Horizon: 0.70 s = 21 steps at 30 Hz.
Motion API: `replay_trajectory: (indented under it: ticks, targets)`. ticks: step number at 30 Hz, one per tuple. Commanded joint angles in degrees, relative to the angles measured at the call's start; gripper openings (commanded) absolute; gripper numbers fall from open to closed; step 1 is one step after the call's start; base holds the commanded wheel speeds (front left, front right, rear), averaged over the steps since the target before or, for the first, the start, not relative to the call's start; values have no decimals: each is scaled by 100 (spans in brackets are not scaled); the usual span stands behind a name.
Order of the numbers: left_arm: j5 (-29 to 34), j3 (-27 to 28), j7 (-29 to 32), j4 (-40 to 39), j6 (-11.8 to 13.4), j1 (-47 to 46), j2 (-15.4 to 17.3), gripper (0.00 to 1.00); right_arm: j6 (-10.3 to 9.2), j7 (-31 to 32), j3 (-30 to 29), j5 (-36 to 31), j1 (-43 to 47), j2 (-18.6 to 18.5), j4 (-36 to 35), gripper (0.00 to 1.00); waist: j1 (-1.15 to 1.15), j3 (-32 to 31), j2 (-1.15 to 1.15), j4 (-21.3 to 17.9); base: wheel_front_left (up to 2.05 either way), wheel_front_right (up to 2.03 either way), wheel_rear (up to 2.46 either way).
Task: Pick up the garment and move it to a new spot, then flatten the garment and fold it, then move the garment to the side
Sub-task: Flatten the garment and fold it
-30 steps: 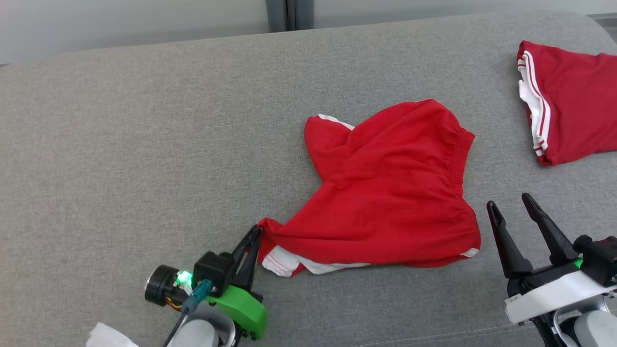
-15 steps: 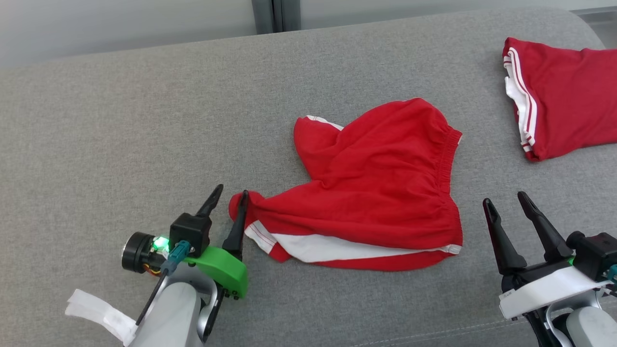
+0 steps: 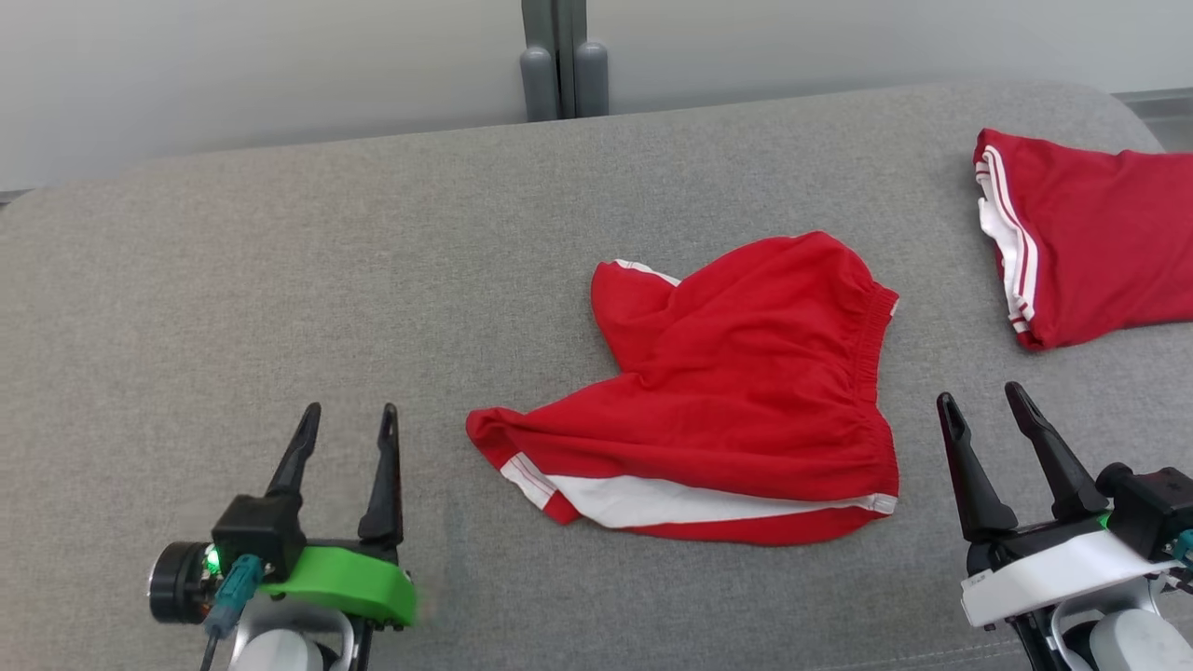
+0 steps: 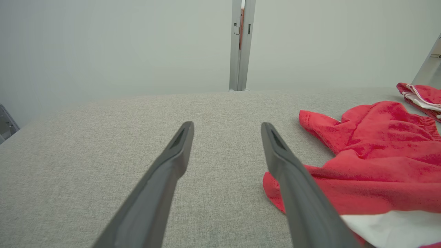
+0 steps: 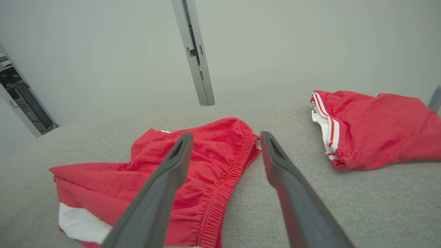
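Second red garment on grey cushion, pale wall behind

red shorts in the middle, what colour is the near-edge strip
A white strip on the red fabric shorts; clearest in head view.

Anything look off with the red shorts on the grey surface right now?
Yes: the red shorts lie rumpled, not flat, one leg bunched toward the back, white showing along the near edge. The left gripper and right gripper sit open, apart from them.
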Motion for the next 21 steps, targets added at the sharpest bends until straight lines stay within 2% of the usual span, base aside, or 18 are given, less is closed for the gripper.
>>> replay_trajectory:
  ticks: [1, 10, 21]
  targets:
    - [34, 107, 1, -137, 36, 163, 15, 100, -10, -24, -42, -85, 100, 29, -53, 100, 0, -154, 0, 98, 0, 0, 0]
    - [138, 612, 1, -835, 55, 842, 12, 100, -10, -21, -151, -358, 376, 181, -286, 100, 0, -495, 0, 132, 0, 0, 0]
    - [122, 656, 1, -1035, 122, 1258, 7, 100, -10, -20, -156, -581, 718, 293, -508, 100, 0, -655, 0, 95, 0, 0, 0]
